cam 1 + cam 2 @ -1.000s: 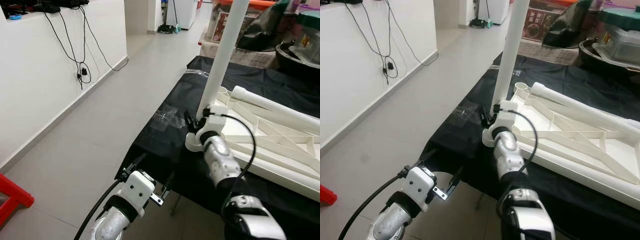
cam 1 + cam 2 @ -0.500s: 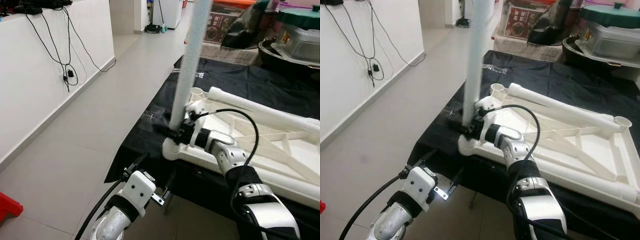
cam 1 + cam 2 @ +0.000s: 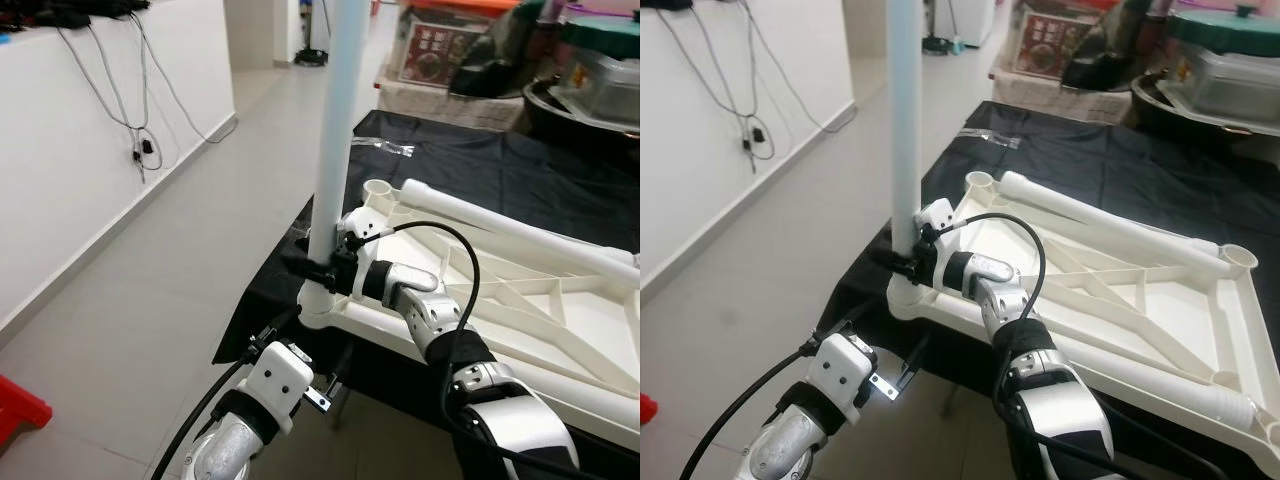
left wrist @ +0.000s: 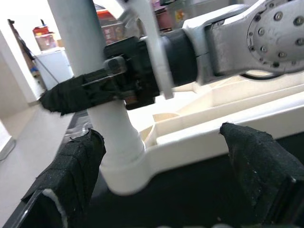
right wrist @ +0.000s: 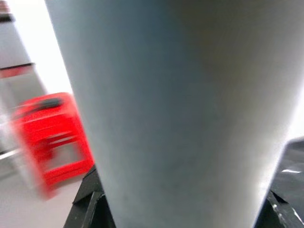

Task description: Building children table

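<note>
The white table top [image 3: 520,290] lies upside down on a table covered with black cloth [image 3: 450,160]. A long white leg [image 3: 335,120] stands upright in the socket [image 3: 318,305] at the top's near left corner. My right gripper [image 3: 318,268] is shut on this leg just above the socket. Its black fingers [image 4: 95,88] clasp the tube in the left wrist view. In front of the table's edge my left gripper [image 4: 161,135] is open, facing the socket without touching it. The leg [image 5: 166,104] shows very close in the right wrist view.
A second white leg [image 3: 500,225] lies along the far side of the table top. Boxes and pots [image 3: 590,80] crowd the back right. At the left are bare floor, a white wall with hanging cables [image 3: 140,150], and a red stool [image 3: 20,410].
The leg was leaning to the right and now stands upright in the corner socket, still held by my right gripper. The camera has shifted. My left arm has stayed put.
</note>
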Controlling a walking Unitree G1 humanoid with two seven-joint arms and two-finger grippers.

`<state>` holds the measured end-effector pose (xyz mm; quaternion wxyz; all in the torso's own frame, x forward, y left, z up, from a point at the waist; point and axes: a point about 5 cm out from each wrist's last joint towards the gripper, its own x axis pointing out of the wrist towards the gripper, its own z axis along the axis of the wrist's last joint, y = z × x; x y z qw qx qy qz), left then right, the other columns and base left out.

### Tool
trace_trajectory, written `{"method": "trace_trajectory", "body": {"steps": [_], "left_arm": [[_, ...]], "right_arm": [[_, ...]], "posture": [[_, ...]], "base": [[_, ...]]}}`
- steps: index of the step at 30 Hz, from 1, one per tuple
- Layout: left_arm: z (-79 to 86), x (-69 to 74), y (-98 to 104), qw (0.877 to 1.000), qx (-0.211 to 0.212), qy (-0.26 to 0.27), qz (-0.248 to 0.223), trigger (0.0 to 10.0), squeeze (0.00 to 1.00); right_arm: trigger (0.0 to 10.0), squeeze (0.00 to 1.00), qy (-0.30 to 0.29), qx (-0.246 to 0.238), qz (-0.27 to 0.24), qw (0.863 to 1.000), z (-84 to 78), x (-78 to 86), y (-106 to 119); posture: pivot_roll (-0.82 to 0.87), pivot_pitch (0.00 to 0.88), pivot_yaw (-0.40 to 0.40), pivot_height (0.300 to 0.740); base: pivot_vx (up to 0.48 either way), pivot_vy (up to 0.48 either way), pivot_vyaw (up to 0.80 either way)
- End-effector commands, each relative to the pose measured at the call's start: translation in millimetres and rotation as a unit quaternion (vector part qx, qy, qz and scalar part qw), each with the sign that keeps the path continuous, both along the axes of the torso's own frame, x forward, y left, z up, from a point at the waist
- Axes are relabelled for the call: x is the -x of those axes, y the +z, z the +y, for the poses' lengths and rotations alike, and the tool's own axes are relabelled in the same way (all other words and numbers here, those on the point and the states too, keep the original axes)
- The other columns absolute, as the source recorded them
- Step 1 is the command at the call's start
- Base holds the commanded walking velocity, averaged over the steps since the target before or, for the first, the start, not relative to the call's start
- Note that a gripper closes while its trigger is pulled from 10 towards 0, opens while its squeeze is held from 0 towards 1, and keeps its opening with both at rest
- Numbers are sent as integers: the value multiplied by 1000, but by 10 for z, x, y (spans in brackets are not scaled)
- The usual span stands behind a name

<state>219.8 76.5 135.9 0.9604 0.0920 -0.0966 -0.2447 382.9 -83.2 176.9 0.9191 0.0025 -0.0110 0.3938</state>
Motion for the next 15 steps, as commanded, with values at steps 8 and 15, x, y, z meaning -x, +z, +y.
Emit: {"method": "trace_trajectory", "body": {"steps": [8,15], "left_arm": [[16,1,-76,1000,-10,2,14,10000,0],[14,0,-72,1000,-10,2,14,10000,0]], "right_arm": [[0,0,-441,-43,45,896,-561,-38,-210],[0,0,-581,-90,71,806,-596,136,-290]], "posture": [[78,76,-84,740],[78,77,-84,740]], "base": [[0,0,0],[0,0,0]]}}
